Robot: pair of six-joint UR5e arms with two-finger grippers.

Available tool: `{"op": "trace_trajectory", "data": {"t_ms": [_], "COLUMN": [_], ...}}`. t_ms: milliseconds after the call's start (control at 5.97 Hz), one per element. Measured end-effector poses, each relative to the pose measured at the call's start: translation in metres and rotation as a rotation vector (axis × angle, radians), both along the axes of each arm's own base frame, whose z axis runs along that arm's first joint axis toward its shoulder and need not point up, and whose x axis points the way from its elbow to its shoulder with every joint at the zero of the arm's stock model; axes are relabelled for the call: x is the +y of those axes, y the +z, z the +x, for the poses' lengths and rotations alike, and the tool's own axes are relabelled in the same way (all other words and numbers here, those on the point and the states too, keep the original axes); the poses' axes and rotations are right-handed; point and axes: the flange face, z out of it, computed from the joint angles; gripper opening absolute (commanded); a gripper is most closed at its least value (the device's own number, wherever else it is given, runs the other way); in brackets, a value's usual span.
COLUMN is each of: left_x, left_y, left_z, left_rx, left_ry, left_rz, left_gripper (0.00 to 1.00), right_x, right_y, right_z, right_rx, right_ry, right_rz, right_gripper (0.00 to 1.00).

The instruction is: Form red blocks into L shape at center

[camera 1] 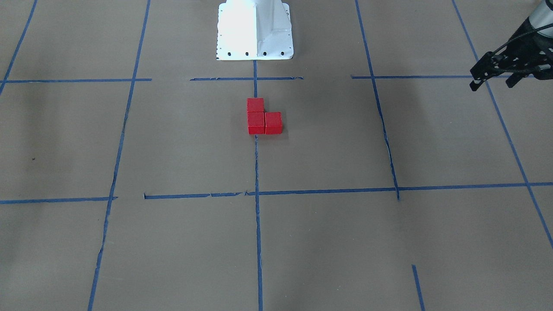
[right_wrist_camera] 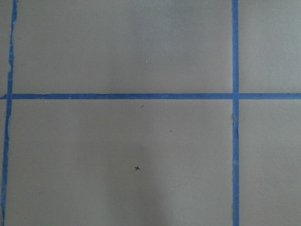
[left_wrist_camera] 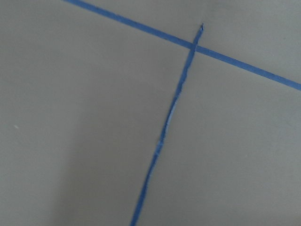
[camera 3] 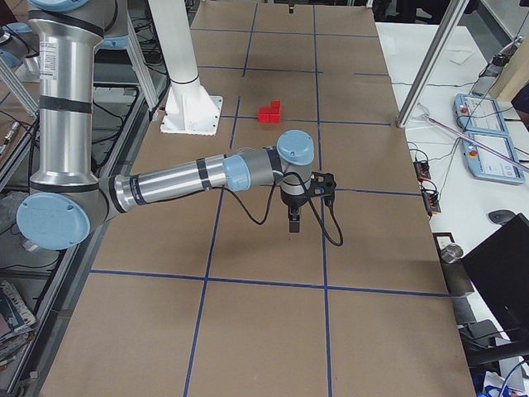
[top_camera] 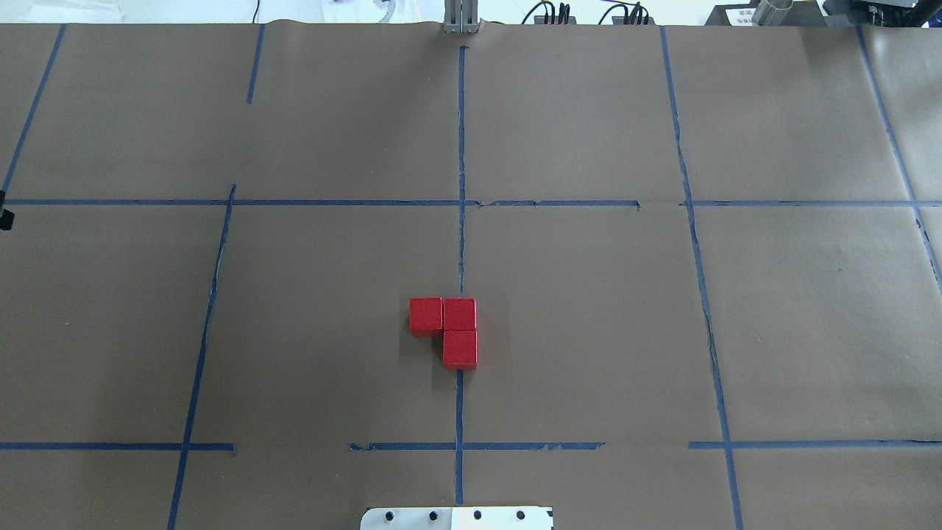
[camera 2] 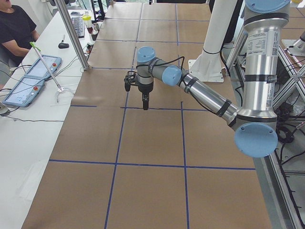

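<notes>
Three red blocks (top_camera: 460, 331) lie joined in an L at the center (top_camera: 567, 309) of the brown-papered table, seen from overhead. The corner block (top_camera: 460, 314) and the near block (top_camera: 460, 350) at its 6 o'clock both sit on the long blue tape line (top_camera: 461, 243) that splits the middle square; the side block (top_camera: 425, 315) rests at the corner block's 9 o'clock, just off the line; neighbouring faces touch, and all three lie flat on the paper; the white robot base (top_camera: 456, 518) stands at 6 o'clock of the group, well apart.

Both grippers are well apart from the blocks. The left gripper (camera 1: 493, 83) hangs over the paper far out at 9 o'clock of the blocks in the overhead view, where only a black sliver of it shows at the frame's edge; in the front-facing view its two black fingers stand spread, the paper showing between them.

The right gripper (camera 3: 294, 223) points straight down above the paper near a tape crossing, seen from the table's right end, with the blocks at its 12 o'clock farther along the table; it shows in that side view alone, and whether its fingers are spread or pressed together cannot be told.

Both wrist cameras look down on brown paper crossed by blue tape; a seated person in a dark top (camera 2: 16, 28) shows at 10 o'clock of the view from the table's left end.
</notes>
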Motion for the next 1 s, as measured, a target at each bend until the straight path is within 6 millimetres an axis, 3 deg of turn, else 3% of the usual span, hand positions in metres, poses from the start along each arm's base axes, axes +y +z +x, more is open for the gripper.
{"op": "trace_trajectory", "data": {"t_ms": [335,670,837,1005], "left_x": [-0.016,-0.007,0.008,0.023], "left_y": [0.069,0.145,0.170,0.184], "left_z": [-0.058,-0.129,-0.143,-0.148], "left_rx": [-0.015,0.053,0.065,0.072], "left_ry": [0.069,0.108,0.112,0.106], "left_rz": [0.030,0.044,0.027,0.005], "left_gripper": [1.00,1.00,1.00,1.00], "right_x": [0.002,0.006,0.008,0.009], "right_y": [0.029,0.037,0.039,0.041], "right_z": [0.022,0.028,0.029,0.029], "right_rx": [0.011,0.013,0.014,0.015], "right_ry": [-0.035,-0.038,-0.038,-0.037], "right_rz": [0.019,0.019,0.017,0.012], "right_gripper": [1.00,1.00,1.00,1.00]}}
